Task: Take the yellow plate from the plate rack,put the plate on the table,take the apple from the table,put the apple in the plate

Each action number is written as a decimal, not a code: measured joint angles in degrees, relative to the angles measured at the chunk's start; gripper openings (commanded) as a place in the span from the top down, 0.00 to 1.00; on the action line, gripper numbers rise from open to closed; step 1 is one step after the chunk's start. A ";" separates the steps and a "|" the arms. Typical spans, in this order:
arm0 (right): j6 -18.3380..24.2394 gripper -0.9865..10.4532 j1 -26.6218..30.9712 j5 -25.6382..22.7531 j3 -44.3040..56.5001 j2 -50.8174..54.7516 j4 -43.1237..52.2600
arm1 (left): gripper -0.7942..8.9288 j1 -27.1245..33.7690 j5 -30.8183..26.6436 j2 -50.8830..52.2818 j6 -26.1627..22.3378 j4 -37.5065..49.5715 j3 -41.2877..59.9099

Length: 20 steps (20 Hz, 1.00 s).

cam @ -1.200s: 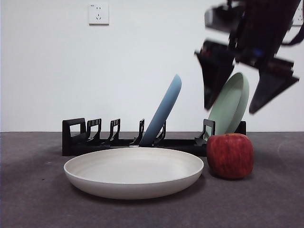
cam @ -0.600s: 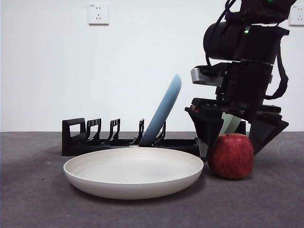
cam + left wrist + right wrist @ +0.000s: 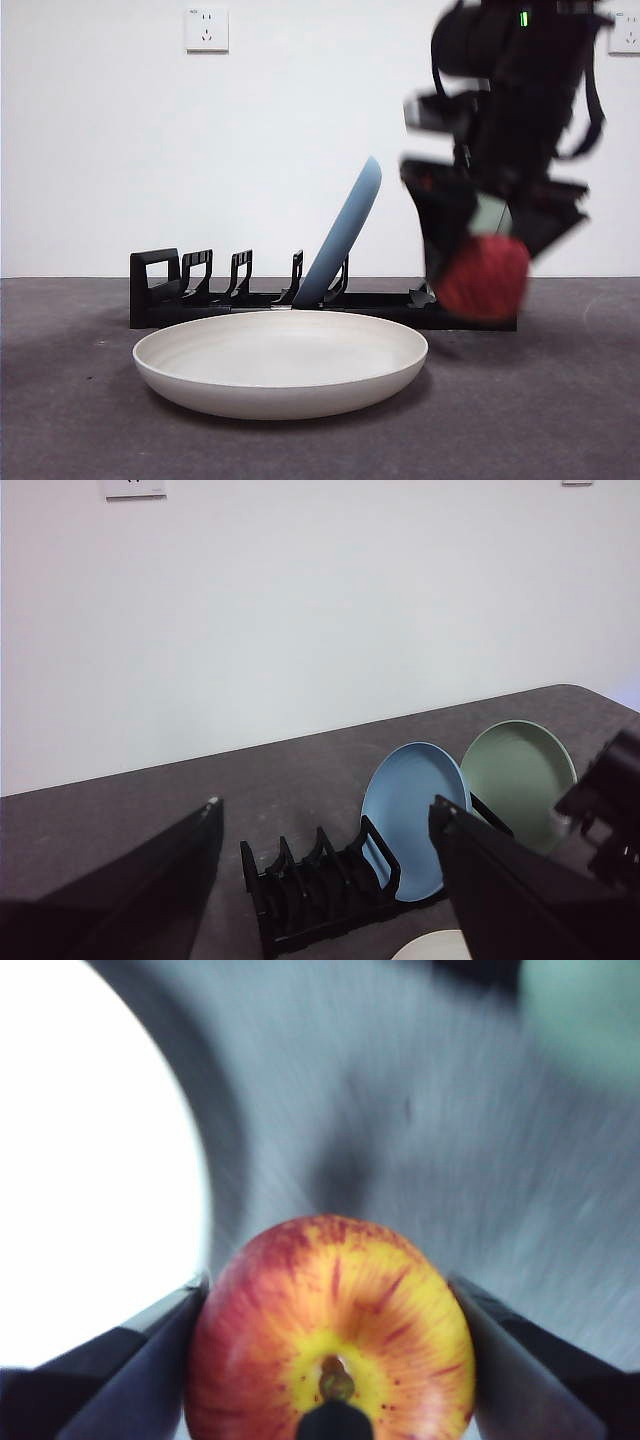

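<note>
Light-blue plate [image 3: 345, 232] leaning upright; sage-green plate [image 3: 518, 776] beside it; white wall socket [image 3: 206, 28] above

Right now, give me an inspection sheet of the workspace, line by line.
Surface: dark grey table.
Job's things: yellow plate flat on the table before the rack; apple lifted clear of the table.
Clutter: blue plate leaning in the rack; green plate beside it.
Grippers: right gripper shut on the apple; left gripper open, holding nothing.
Cables: black cable on the right arm.
Surroundings: white wall, socket.
</note>
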<state>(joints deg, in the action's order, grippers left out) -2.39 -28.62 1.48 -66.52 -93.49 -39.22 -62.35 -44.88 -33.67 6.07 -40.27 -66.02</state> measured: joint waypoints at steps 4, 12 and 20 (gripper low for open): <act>-1.92 0.92 -4.68 2.75 -6.40 1.68 0.96 | 0.56 0.00 0.00 0.00 0.00 -0.44 0.00; -2.91 0.92 -17.20 2.93 -12.22 -5.18 4.00 | 0.56 0.00 -0.90 0.00 -0.02 -1.25 0.00; -2.99 0.92 -18.51 1.11 -12.22 -16.28 2.91 | 0.56 0.00 -1.53 0.00 -0.02 -3.23 0.00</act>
<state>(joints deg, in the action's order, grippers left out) -5.39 -47.13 2.59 -78.74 -109.78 -36.32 -62.35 -46.41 -33.67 6.04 -43.51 -66.02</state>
